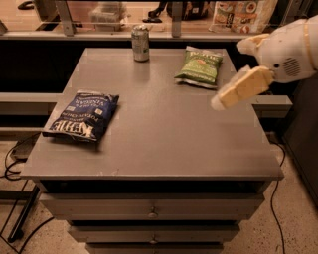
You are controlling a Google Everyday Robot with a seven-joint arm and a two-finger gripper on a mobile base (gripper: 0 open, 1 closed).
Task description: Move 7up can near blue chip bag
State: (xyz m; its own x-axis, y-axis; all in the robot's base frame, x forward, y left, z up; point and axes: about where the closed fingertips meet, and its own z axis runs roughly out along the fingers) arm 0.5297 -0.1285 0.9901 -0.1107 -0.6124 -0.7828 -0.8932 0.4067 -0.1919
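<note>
The 7up can (140,43) stands upright at the far edge of the grey table (164,134), left of centre. The blue chip bag (83,115) lies flat near the table's left edge, well in front of the can and to its left. My gripper (229,74) hangs in the air over the table's right side, just right of the green chip bag (200,66). Its two cream fingers are spread apart and hold nothing. It is far from both the can and the blue bag.
The table is a drawer cabinet with handles at the front (153,214). A ledge with a railing (119,34) and packaged goods (238,15) runs behind it. Cables (12,158) lie on the floor at the left.
</note>
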